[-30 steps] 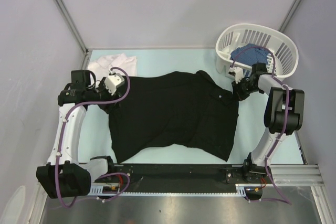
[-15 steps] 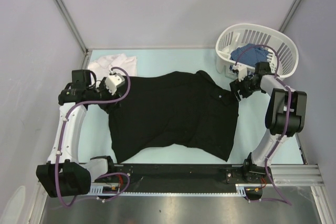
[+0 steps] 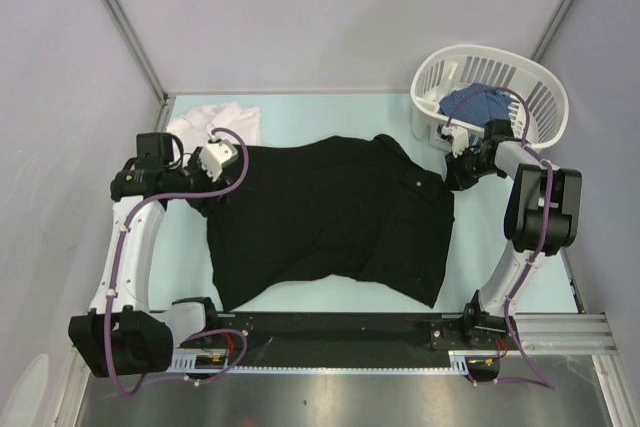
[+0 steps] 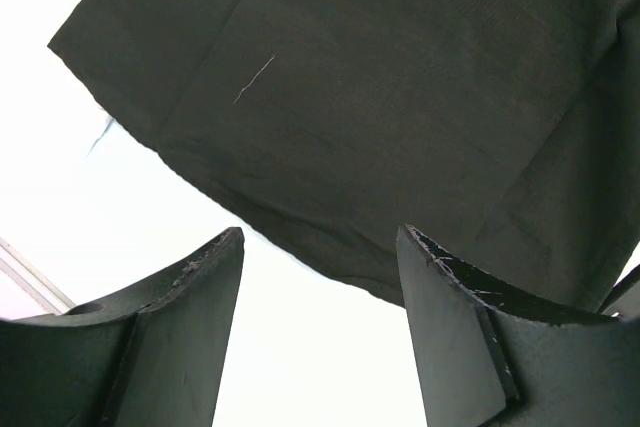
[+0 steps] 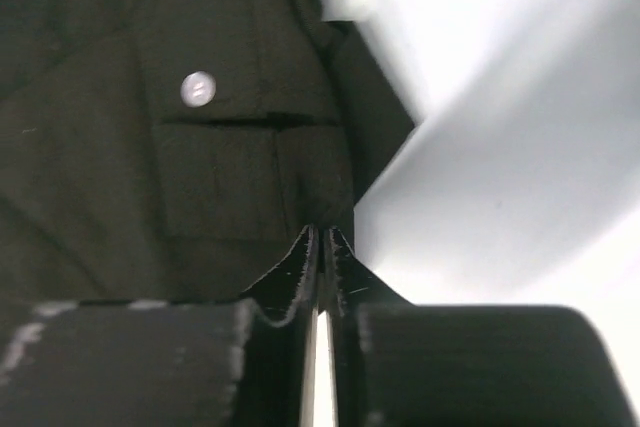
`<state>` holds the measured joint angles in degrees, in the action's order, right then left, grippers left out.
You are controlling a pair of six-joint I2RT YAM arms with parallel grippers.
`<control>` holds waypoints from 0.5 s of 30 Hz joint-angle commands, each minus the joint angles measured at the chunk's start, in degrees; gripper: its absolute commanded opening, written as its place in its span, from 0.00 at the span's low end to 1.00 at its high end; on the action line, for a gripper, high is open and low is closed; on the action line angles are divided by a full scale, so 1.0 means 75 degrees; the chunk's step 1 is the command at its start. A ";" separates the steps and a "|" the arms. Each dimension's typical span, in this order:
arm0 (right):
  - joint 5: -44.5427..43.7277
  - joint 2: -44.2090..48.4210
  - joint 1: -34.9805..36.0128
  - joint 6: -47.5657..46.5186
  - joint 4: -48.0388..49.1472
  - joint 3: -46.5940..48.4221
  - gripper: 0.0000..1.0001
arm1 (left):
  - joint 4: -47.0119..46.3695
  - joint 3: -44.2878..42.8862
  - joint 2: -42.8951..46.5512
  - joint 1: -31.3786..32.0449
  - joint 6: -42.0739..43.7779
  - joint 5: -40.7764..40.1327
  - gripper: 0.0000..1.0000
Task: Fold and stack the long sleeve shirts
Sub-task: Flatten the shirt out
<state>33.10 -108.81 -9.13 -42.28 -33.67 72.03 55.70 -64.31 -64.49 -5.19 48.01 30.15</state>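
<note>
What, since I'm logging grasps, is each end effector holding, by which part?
Left end effector: open, empty. Right end effector: shut at edge of black shirt; pinch unclear.

Black shirt (image 3: pixel 330 222): laid spread out flat in the middle. White shirt (image 3: pixel 215 122): folded at the back left, beside it.

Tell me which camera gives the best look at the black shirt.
The top external view: it alone shows the whole black shirt spread on the table. The left wrist view catches only an edge of it, the right wrist view a close patch with one white button.
</note>
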 commanded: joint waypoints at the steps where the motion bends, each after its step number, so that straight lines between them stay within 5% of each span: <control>1: 0.0554 0.1194 -0.0014 -0.0105 -0.0595 0.0017 0.00 | 0.0014 -0.0226 0.0184 0.0048 -0.0003 0.0058 0.68; 9: 0.2511 0.3535 0.0360 -0.0502 -0.2434 0.0463 0.00 | -0.0032 -0.0319 -0.0003 0.0048 -0.0038 0.0385 0.68; 15: 0.3087 0.5821 0.2736 -0.0387 -0.2778 -0.0530 0.00 | -0.0266 -0.0600 -0.0296 0.0059 -0.0354 0.0807 0.68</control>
<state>49.10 -75.42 0.19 -45.32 -50.30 72.10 55.61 -65.49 -65.89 -5.13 47.62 31.75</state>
